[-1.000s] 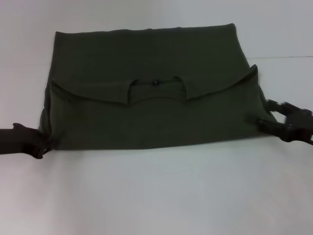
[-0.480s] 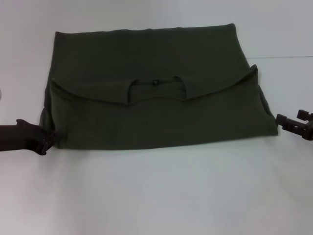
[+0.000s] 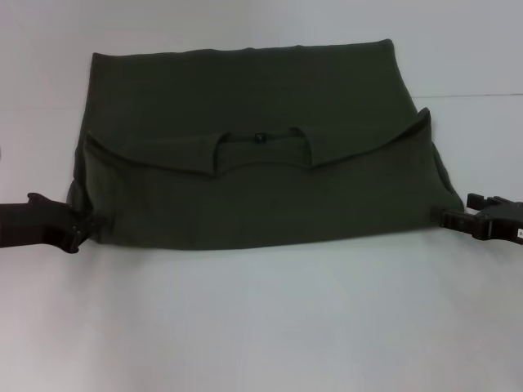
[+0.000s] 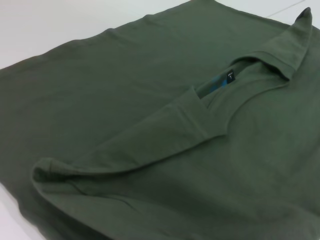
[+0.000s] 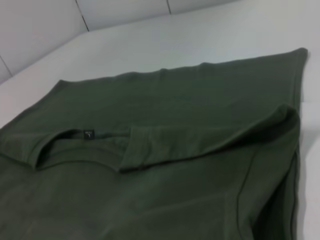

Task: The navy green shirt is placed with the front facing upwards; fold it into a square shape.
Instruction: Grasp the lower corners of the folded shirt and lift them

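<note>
Olive-green cotton shirt (image 3: 261, 147), one only, lies folded on the white table (image 3: 261, 327) between two end effectors. Left end effector (image 3: 88, 225) touches its near left corner, right end effector (image 3: 448, 217) its near right; their opening I cannot tell. Wrist views show the black neck label (image 4: 230, 77).

White work surface under soft light

A plain white table (image 3: 261, 327) fills the head view, evenly lit; the right wrist view shows a pale wall (image 5: 40, 25) behind it, divided by thin dark seams.
</note>
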`<action>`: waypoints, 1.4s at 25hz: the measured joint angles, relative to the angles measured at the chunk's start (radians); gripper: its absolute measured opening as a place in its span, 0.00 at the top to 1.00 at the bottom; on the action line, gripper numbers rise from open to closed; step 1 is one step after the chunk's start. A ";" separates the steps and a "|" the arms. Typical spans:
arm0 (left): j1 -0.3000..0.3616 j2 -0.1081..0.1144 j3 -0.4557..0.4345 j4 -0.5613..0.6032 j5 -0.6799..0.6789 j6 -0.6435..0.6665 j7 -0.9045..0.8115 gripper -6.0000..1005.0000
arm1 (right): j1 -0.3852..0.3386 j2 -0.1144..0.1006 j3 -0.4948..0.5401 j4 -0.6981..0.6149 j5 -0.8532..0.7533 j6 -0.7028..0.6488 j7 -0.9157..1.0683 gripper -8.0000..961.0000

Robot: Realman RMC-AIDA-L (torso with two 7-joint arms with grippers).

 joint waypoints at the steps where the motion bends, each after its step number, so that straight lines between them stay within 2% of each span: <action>1: 0.000 0.000 0.000 0.000 0.000 0.000 0.001 0.94 | 0.002 0.001 -0.003 0.000 -0.002 0.003 0.003 0.08; 9: -0.003 -0.001 0.000 0.000 0.000 0.000 0.003 0.93 | 0.005 0.002 -0.019 0.000 -0.004 0.020 0.007 0.09; 15: -0.004 0.000 0.000 0.000 -0.016 0.000 0.016 0.93 | 0.005 0.001 -0.031 0.000 -0.004 0.021 0.007 0.29; 18: -0.002 0.000 0.000 0.001 -0.026 0.000 0.019 0.93 | 0.005 0.000 -0.031 0.000 -0.004 0.021 0.007 0.54; 23: 0.000 0.000 0.000 0.001 -0.027 0.001 0.025 0.92 | 0.002 -0.002 -0.031 -0.001 -0.004 0.017 0.007 0.79; 28: 0.008 -0.001 -0.002 0.000 -0.027 0.018 0.044 0.92 | -0.010 -0.001 -0.031 -0.011 -0.005 -0.004 0.006 0.95; 35: 0.025 -0.003 -0.007 0.002 -0.029 0.054 0.083 0.91 | -0.022 -0.001 -0.029 -0.015 -0.007 -0.050 -0.003 0.95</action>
